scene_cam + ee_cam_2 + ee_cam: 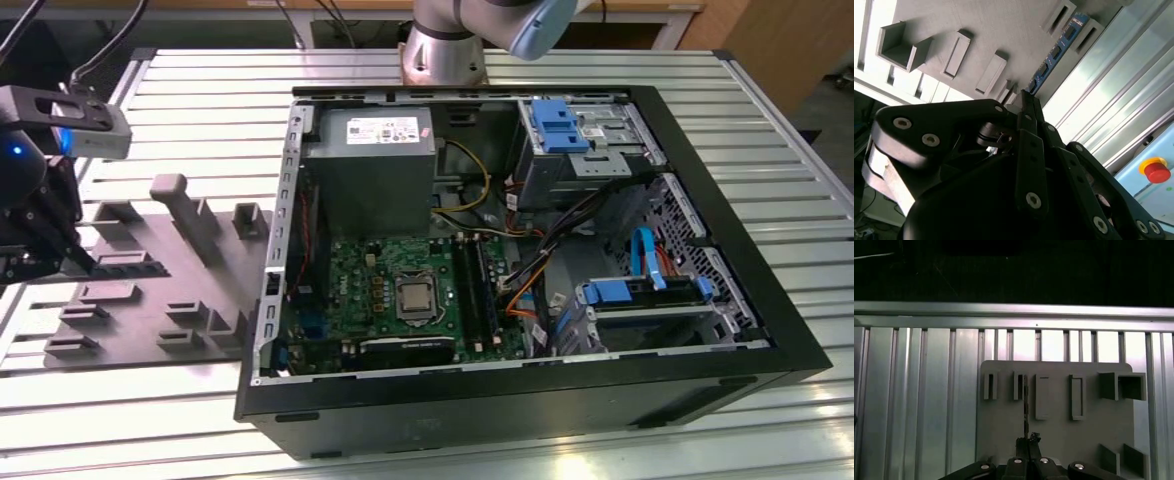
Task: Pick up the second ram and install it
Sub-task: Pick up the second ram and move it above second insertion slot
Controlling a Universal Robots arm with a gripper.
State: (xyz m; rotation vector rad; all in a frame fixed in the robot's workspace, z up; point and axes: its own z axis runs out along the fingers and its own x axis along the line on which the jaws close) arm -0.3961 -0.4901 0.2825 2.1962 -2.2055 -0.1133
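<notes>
The second ram [1056, 52] is a thin blue-green stick that runs out from my fingertips over the grey fixture plate [979, 30]. Its far end lies between two slot blocks, and I cannot tell whether it rests in them. The first wrist view shows the ram [1025, 405] edge-on as a dark line beside a slot block. My gripper [1027, 95] [1027, 441] has its fingers drawn together on the stick's near end. In the exterior view my gripper [54, 250] hangs over the fixture plate [147, 300] at the far left, apart from the open computer case [534, 400]. The motherboard's long black slots [477, 290] lie beside the processor socket [416, 298].
Inside the case are a grey power supply [371, 150], blue drive brackets [561, 125] and loose orange and blue cables [527, 280]. The ribbed metal table [200, 90] carries everything. A red stop button [1156, 170] stands off the table's side. The fixture has raised grey posts [170, 195].
</notes>
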